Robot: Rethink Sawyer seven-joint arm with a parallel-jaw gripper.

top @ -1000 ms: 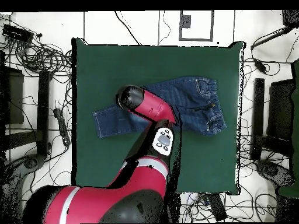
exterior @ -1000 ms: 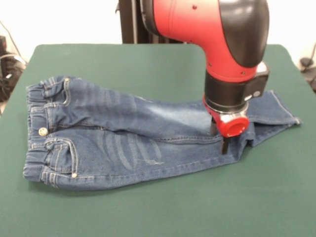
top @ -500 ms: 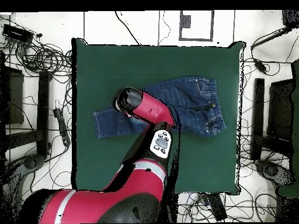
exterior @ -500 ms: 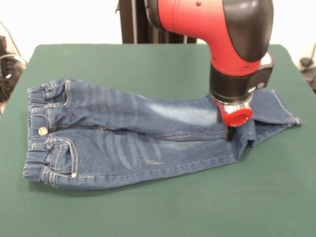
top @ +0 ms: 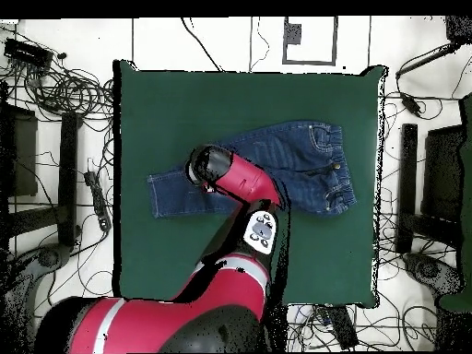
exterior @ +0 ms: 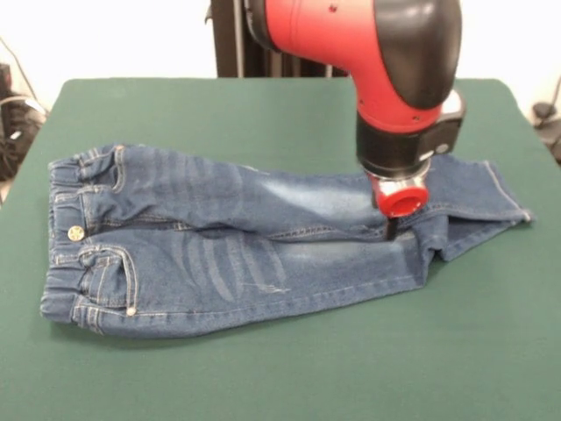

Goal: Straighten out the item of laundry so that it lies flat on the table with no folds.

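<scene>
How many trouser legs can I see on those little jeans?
2. On the jeans, one leg lies nearer the camera in the front view; the other lies behind it, its end out to the right of the gripper.

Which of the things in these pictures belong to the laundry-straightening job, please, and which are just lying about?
Part of the job:
- jeans, legs overlapping
- green table
- gripper, down on the jeans near the leg ends

Just lying about:
- cables on the floor beside the table
- dark equipment at the sides

Faded blue denim jeans [exterior: 219, 241] with a brass button [exterior: 77, 233] lie on a matt green felt table [exterior: 263, 368]; glossy red plastic arm [exterior: 368, 53].
</scene>
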